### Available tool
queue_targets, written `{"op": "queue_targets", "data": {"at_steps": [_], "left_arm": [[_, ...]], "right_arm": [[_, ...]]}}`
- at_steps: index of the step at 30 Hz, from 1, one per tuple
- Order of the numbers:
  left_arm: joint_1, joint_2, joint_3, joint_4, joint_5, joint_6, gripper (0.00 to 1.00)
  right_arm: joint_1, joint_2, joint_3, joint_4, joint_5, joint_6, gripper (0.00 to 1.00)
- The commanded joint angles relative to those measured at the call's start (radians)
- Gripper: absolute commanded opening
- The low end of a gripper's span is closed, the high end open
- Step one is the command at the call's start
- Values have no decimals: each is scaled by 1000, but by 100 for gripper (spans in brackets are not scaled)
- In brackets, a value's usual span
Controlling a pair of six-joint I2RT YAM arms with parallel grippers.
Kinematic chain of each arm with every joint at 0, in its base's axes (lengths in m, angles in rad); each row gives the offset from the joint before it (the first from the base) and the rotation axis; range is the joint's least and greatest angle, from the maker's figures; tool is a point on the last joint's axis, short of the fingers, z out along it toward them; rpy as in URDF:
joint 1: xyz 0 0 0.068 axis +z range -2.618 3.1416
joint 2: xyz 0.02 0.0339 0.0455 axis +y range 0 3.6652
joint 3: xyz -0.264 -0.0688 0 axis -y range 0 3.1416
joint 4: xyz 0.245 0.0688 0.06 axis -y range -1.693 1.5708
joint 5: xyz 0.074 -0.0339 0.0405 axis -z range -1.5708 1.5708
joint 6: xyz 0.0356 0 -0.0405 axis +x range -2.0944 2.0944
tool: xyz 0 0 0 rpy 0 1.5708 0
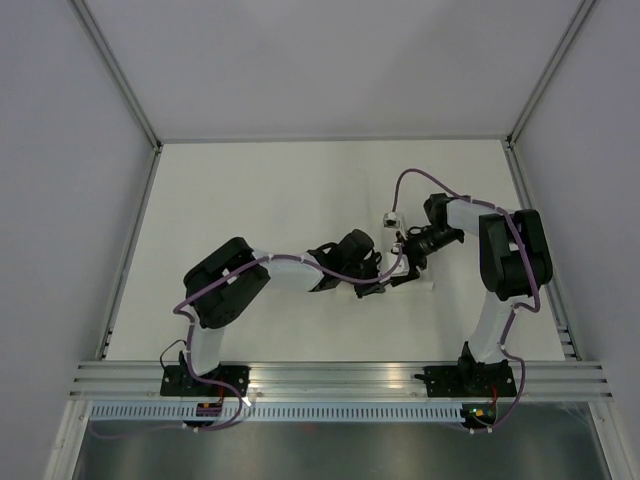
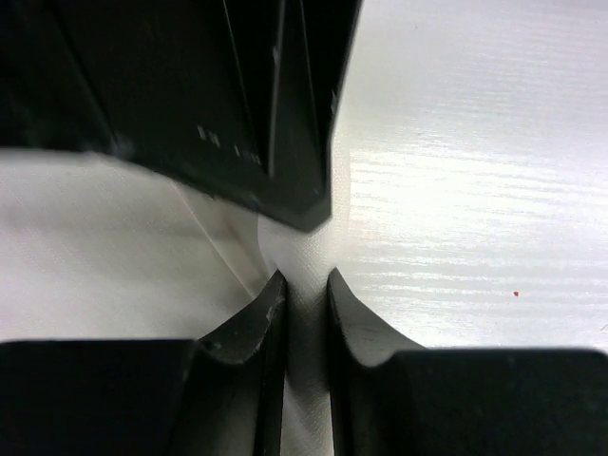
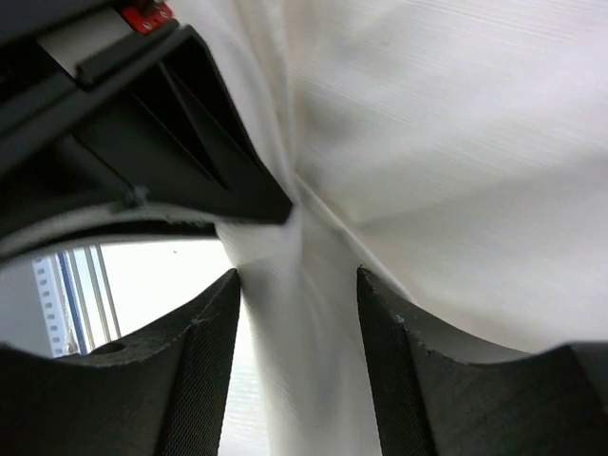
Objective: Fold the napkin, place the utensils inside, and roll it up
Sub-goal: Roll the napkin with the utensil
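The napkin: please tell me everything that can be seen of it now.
The napkin is thin white cloth, gathered into soft folds with a raised ridge, not lying flat. The left claw pinches one narrow fold between its nearly closed fingers. The ridge also runs between the fingers of the right claw, which stand apart on either side of it. From above, both claws almost hide it, near the middle of the table.
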Motion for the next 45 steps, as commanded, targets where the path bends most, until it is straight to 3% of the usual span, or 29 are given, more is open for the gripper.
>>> {"op": "queue_targets", "data": {"at_steps": [1, 11, 18, 21, 25, 28, 36, 45], "left_arm": [[6, 60, 2, -127, 118, -75, 2], [65, 106, 30, -184, 273, -147, 2], [149, 187, 103, -267, 442, -225, 2], [166, 226, 136, -310, 477, -239, 2], [181, 266, 175, -337, 514, -273, 2], [189, 299, 214, -360, 531, -290, 2], [194, 365, 286, -426, 540, -315, 2], [197, 375, 312, -465, 531, -308, 2]], "right_arm": [[-77, -29, 45, 70, 0, -25, 59], [-252, -127, 114, -102, -117, -172, 60], [-239, -459, -202, 258, -34, -72, 63], [-182, -590, -341, 430, 60, -7, 64], [-3, -731, -527, 639, 204, 50, 67], [112, -785, -584, 706, 300, 76, 68], [296, -762, -645, 785, 443, 87, 69], [344, -664, -667, 860, 517, 95, 60]]}}
